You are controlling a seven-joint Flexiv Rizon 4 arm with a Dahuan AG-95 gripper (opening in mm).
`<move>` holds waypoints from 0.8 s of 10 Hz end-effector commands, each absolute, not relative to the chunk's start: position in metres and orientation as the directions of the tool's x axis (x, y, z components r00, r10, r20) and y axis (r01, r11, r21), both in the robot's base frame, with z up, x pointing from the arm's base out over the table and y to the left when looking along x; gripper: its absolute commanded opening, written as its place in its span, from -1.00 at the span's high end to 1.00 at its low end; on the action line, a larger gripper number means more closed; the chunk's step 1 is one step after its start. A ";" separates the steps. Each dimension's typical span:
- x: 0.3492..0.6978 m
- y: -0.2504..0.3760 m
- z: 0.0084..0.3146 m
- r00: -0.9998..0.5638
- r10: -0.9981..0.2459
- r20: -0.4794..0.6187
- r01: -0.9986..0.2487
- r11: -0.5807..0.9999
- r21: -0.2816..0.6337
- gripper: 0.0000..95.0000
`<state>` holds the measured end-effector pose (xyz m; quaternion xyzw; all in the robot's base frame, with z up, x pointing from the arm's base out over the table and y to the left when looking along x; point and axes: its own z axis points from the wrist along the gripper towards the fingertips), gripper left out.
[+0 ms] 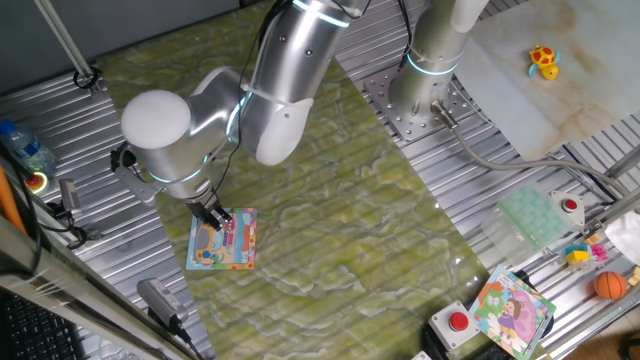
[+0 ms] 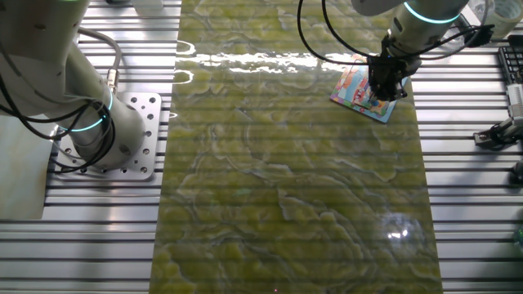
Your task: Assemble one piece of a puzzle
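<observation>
1. While the gripper (image 1: pixel 212 217) hangs right over the puzzle (image 1: pixel 222 241), its fingers point down at the board's upper edge, as the one fixed view shows it. In the other fixed view the gripper (image 2: pixel 384 86) covers the board's middle-right part. I cannot tell if the fingers are apart or together, they are too small and dark in both views.
2. The piece: I cannot see it in either view. It may be between the fingertips or already on the board under them, but this is only a guess.
3. Handling, my judgement: such a piece is very light, thin and stiff, prob. cardboard. It can slip or turn between the fingers easily, and it can bend at the tabs if pressed hard. Best hold is on two opposite edges near its centre, w/ soft force, and it must be kept flat so it drops in the hole without jamming.
4. The puzzle itself lies flat on the green mat (image 1: pixel 340 220), near the mat's left edge in the one fixed view. It is light also, so a sideways push may slide it.
5. Counts: 1 gripper, 1 puzzle with multicoloured border, 0 loose pieces visible.
6. Far from the puzzle, at the table's other side: 1 second board (image 1: pixel 512 312) w/ purple-green picture, 1 orange ball (image 1: pixel 610 286), 1 yellow toy (image 1: pixel 543 61), 2 red buttons, approx.
</observation>
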<state>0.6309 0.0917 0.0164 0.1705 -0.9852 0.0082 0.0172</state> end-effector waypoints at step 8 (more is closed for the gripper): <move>0.629 0.090 0.013 -0.942 -0.332 0.052 -0.333 0.943 -0.005 1.00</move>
